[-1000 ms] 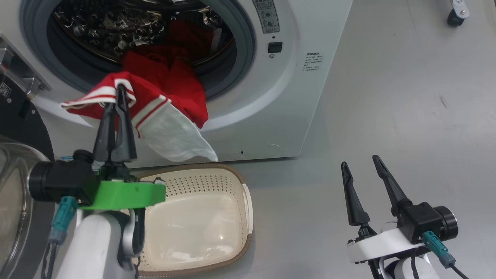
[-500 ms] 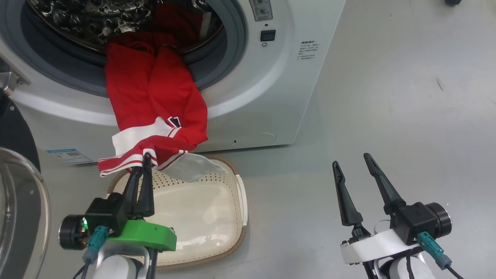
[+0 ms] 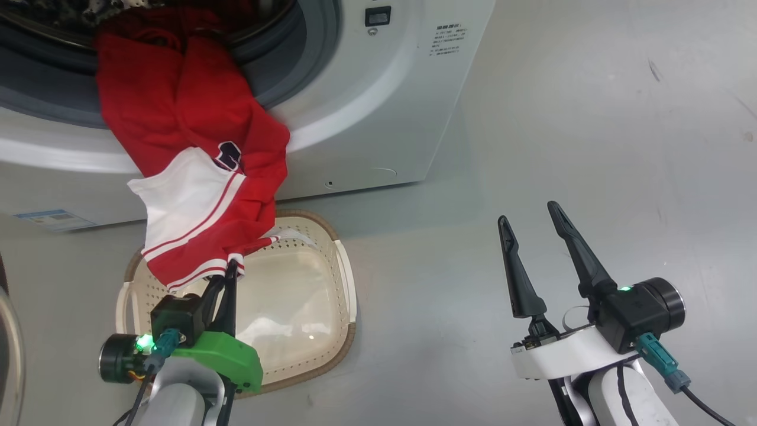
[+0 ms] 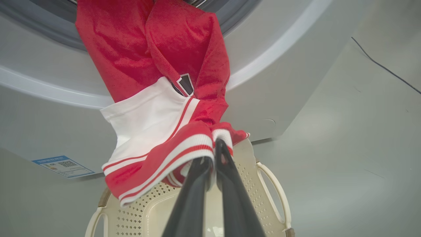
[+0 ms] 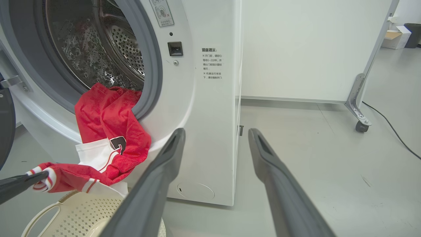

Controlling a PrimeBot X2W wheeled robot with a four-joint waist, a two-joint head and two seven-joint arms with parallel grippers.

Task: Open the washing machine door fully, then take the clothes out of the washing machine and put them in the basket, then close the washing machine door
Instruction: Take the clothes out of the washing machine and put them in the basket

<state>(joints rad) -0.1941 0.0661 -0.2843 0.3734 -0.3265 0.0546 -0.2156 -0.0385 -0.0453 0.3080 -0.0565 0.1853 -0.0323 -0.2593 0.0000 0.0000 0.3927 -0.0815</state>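
A red garment with white trim, one of the clothes (image 3: 195, 118), hangs out of the washing machine (image 3: 366, 118) over its grey gasket. It stretches down to the cream basket (image 3: 295, 296) on the floor below. My left gripper (image 3: 232, 269) is shut on the garment's striped hem, just above the basket's back rim; the left wrist view shows that hem (image 4: 171, 154) pinched at the left gripper (image 4: 215, 148). My right gripper (image 3: 526, 213) is open and holds nothing, over the floor right of the basket. The washing machine door (image 5: 5, 125) stands open at the left edge.
In the right wrist view a white partition panel (image 5: 312, 49) on a castor (image 5: 361, 126) stands right of the machine. A black cable (image 5: 388, 125) lies on the floor beside it, and a cardboard box (image 5: 393, 39) sits far back. The floor is grey.
The head camera has tilted down. My left gripper has pulled the striped hem down and back from the drum opening to just over the basket, drawing more garment out. The right gripper stays open.
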